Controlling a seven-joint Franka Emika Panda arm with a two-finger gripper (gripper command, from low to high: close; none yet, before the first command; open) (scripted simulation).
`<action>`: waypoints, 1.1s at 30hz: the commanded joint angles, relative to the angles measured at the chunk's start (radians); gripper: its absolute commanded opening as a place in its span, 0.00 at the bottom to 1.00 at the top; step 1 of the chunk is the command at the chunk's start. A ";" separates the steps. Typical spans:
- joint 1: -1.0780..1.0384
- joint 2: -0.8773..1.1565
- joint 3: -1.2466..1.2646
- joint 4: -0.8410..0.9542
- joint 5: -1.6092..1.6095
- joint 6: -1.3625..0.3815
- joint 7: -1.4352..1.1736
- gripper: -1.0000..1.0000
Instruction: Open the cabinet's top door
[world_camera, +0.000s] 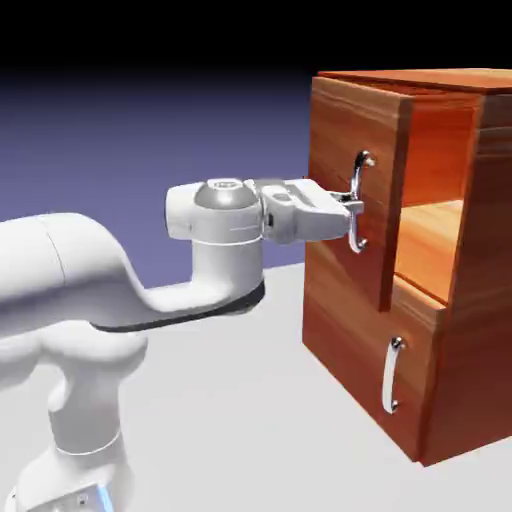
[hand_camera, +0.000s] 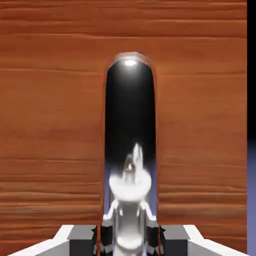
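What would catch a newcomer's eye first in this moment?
The white arm's tool is shut on the silver handle of the top door, which stands ajar, showing the bright wooden inside of the cabinet at the exterior view's right. In the hand view the handle fills the middle against wood grain.

Exterior view: you look from beside the arm (world_camera: 90, 290), facing the cabinet (world_camera: 470, 300) at middle range.
Hand view: you look along the gripper (hand_camera: 129, 235), very close to the top door (hand_camera: 50, 125).
Shared: the top door's handle (world_camera: 357, 200) and the wood around it.
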 joint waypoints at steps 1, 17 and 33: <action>-0.022 -0.014 0.036 -0.027 0.034 -0.027 -0.003 0.00; -0.098 -0.173 0.616 -0.241 0.622 -0.406 -0.042 0.00; -0.057 0.040 1.196 -0.111 1.192 -0.809 0.056 0.00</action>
